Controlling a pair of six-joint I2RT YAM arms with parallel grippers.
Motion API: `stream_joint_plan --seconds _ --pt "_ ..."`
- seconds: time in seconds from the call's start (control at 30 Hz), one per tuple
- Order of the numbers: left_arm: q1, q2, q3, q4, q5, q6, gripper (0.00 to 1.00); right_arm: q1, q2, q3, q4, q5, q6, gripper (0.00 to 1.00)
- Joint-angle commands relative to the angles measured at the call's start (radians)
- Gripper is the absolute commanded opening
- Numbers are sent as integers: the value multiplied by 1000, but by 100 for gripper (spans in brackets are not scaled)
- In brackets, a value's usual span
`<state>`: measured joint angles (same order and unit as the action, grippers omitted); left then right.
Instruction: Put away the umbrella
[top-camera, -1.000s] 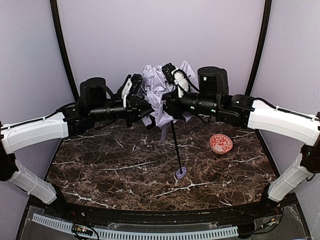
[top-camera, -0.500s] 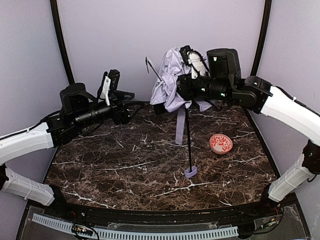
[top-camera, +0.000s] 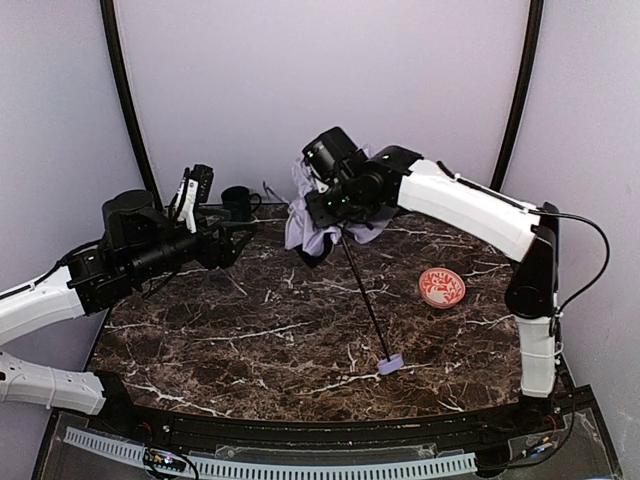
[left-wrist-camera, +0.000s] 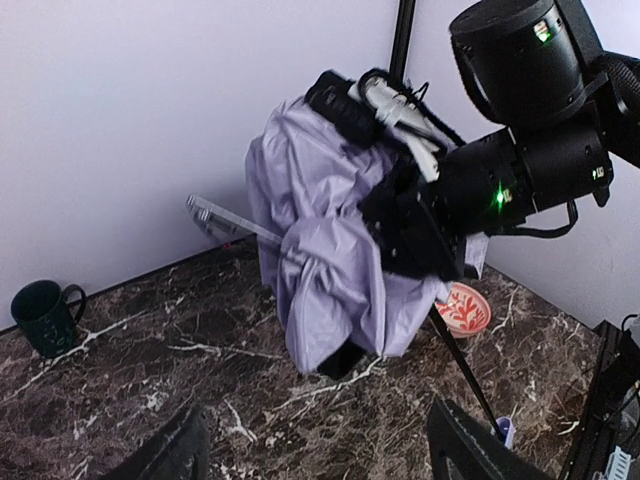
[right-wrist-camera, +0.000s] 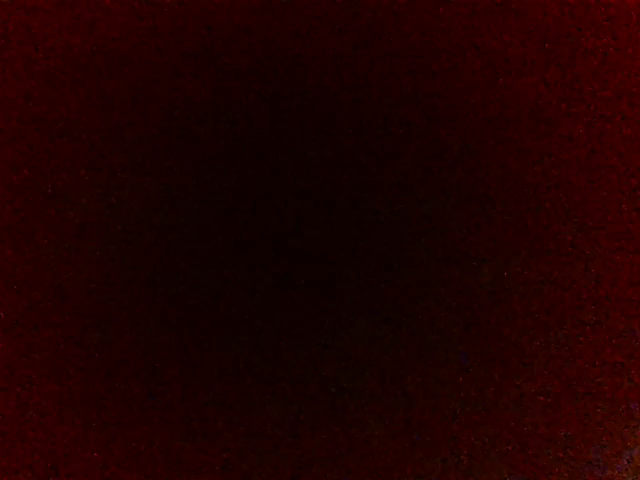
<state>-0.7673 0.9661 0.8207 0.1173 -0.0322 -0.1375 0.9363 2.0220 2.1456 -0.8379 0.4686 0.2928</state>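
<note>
The umbrella (top-camera: 303, 222) hangs above the back of the table, its lavender fabric (left-wrist-camera: 320, 250) bunched and drooping. Its thin black shaft (top-camera: 365, 300) slants down to the small handle (top-camera: 391, 365), which rests on the marble. My right gripper (top-camera: 328, 208) is buried in the fabric and grips the bundle; the right wrist view is completely dark. My left gripper (top-camera: 232, 243) is to the left of the umbrella, apart from it. Its fingers (left-wrist-camera: 172, 455) stand wide open with nothing between them.
A dark green mug (top-camera: 238, 202) stands at the back left by the wall. A red-patterned bowl (top-camera: 441, 287) sits on the right side of the table. One bare umbrella rib (left-wrist-camera: 225, 222) sticks out to the left of the fabric.
My left gripper let go of the fabric, opened and drew back to the left. The right arm swung the umbrella up, then leftward and lower; the handle slid right along the table.
</note>
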Motion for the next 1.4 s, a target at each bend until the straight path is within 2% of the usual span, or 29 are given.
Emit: stream_joint_plan --seconds 0.0,0.07,0.13,0.17,0.2,0.33,0.4,0.47,0.6,0.7,0.77,0.93,1.07,1.13,1.23,1.3,1.33,1.37 --pt "21 35 44 -92 -30 -10 78 33 117 44 8 -389 12 41" --pt "43 39 54 -119 -22 -15 78 30 178 93 4 -520 -32 58" --pt "68 36 57 -148 -17 -27 78 26 220 158 -39 -578 -89 78" --pt "81 33 56 -162 -15 -31 79 24 229 185 -64 -589 -113 93" --pt "90 28 58 -173 -19 -32 79 18 223 200 -81 -596 -137 99" --pt "112 24 60 -220 -36 -24 79 -33 100 114 -61 -648 -182 100" --pt "114 32 61 -241 -48 -19 79 -46 -7 -4 -28 -604 -188 99" --pt "116 45 53 -249 -73 -24 79 -42 -135 -203 28 -537 -172 99" --pt "127 57 47 -250 -91 -41 79 -13 -304 -641 222 -509 -57 84" --pt "145 66 45 -232 -88 -28 79 20 -297 -762 297 -468 -11 75" --pt "168 78 60 -231 -84 -19 79 24 -242 -758 321 -478 -18 74" --pt "187 104 81 -231 -69 -33 79 24 -54 -626 225 -529 -66 79" --pt "189 108 50 -209 -70 -75 79 22 34 -612 220 -551 -75 74" --pt "190 106 45 -209 -78 -80 78 21 61 -611 203 -541 -86 61" --pt "191 96 57 -217 -88 -77 78 10 65 -620 213 -577 -108 31" --pt "191 85 79 -225 -87 -65 78 -2 68 -565 192 -624 -134 8" --pt "191 79 90 -227 -86 -55 78 -10 69 -522 171 -635 -147 0" --pt "191 75 102 -230 -80 -39 78 -22 69 -478 149 -656 -162 0"
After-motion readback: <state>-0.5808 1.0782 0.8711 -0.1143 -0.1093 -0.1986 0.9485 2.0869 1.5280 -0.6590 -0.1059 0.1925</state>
